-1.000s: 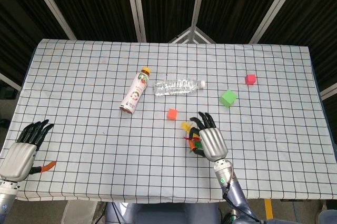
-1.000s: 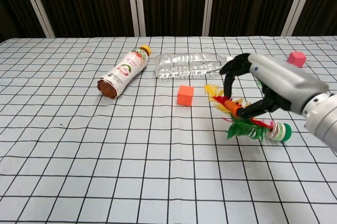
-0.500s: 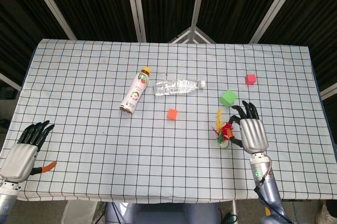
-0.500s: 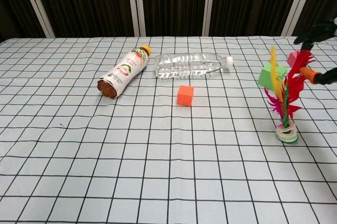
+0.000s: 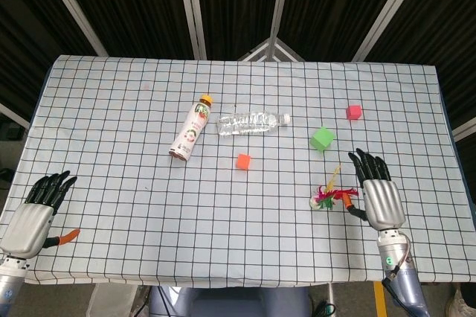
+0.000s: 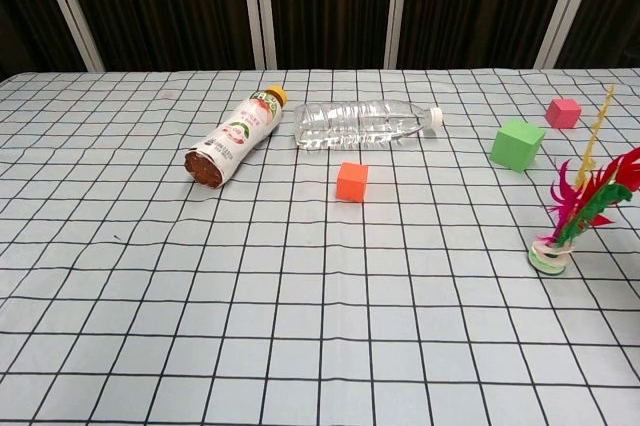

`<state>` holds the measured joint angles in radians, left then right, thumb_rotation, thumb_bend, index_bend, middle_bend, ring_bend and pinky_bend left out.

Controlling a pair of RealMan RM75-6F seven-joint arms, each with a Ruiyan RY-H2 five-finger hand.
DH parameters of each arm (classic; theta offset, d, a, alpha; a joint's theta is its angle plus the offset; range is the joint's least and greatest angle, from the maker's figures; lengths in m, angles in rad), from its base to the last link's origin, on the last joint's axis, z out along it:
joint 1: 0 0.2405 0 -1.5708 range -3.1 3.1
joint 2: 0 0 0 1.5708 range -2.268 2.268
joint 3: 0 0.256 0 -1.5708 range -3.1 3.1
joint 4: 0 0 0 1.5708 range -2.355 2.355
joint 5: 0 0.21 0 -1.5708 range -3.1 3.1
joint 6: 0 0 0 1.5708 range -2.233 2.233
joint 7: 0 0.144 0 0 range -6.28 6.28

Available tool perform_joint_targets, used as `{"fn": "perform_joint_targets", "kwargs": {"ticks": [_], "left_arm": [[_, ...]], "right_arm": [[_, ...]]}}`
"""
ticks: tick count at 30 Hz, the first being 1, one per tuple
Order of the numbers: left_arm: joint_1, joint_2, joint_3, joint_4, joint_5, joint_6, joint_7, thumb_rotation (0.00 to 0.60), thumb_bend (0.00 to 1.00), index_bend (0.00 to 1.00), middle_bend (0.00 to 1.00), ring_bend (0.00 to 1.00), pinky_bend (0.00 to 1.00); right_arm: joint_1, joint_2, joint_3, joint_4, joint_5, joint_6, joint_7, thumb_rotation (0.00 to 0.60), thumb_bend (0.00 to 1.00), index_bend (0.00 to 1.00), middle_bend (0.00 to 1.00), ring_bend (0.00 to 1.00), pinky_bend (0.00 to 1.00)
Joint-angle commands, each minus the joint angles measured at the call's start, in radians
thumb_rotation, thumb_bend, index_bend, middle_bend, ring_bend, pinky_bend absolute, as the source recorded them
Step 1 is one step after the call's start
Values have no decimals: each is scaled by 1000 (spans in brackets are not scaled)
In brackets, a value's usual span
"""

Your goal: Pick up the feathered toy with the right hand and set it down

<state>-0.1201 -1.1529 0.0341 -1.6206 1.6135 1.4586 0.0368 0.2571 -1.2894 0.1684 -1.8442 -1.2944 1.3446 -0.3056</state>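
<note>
On the checked tabletop (image 5: 111,109) two containers lie on their sides near the middle: a labelled drink bottle (image 5: 191,129) with an orange cap, its brown contents showing at the base, and just to its right a clear plastic bottle (image 5: 253,121) that looks see-through all along; I cannot tell whether anything is in it. An orange cube (image 5: 243,161) sits in front of them, with a green cube (image 5: 323,138) and a red cube (image 5: 354,112) further right.

The feathered toy (image 5: 328,195) now stands on its round base on the tabletop, feathers leaning toward my right robot hand (image 5: 378,193). Half a second ago my right hand was already open, thumb by the feathers; now that hand sits just to the toy's right, fingers spread, thumb close to the red feathers, though I cannot tell if it touches them. A second ago the toy was well to the left, near the orange cube.

My left robot hand (image 5: 33,211) rests at the near left edge, fingers apart, unmoved.
</note>
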Motion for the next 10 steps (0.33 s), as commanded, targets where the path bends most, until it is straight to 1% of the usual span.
{"fn": "perform_joint_targets", "kwargs": {"ticks": [1, 6, 10], "left_arm": [[0, 1, 0, 1, 0, 1, -3, 600, 0, 0, 0, 0, 0], [1, 2, -2, 5, -1, 3, -8, 600, 0, 0, 0, 0, 0], [1, 0, -2, 6, 1, 5, -6, 600, 0, 0, 0, 0, 0]], "right_arm": [[-22, 39, -21, -23, -49, 32, 8, 600, 435, 0, 0, 0, 0], [-85, 118, -70, -11, -136, 114, 41, 600, 432, 0, 0, 0, 0], [-139, 175, -115, 31, -169, 158, 77, 600, 415, 0, 0, 0, 0]]}}
